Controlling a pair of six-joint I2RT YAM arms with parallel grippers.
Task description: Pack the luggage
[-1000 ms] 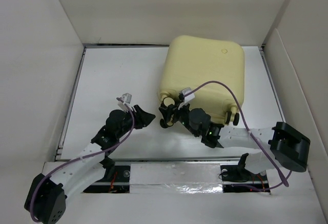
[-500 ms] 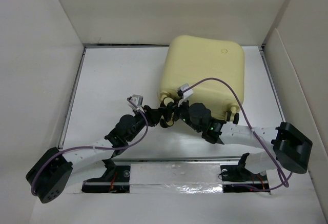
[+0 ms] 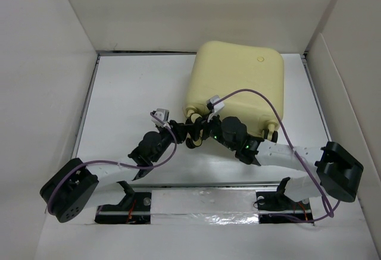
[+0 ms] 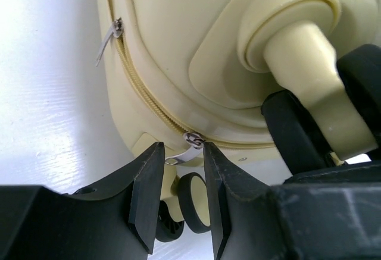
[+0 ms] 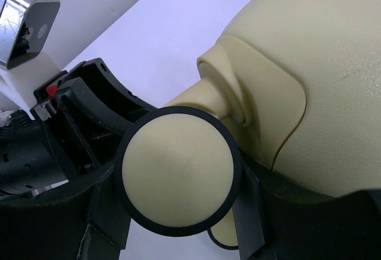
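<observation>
A wheel [image 5: 178, 168] of the luggage [image 3: 238, 81] is clamped by the right end effector [image 5: 178, 179]; the zipper pull [image 4: 189, 147] (frame centre) is flanked by the slightly open left end effector [image 4: 183, 160].

You have no text, number or brand to read in any of these views. The small round emblem [image 3: 260, 59] on the luggage [image 3: 235, 87] is too small from above for you to make out any mark. Up close, the wheel [image 5: 178, 171] and the zipper pull [image 4: 189, 148] show you no legible lettering.
</observation>
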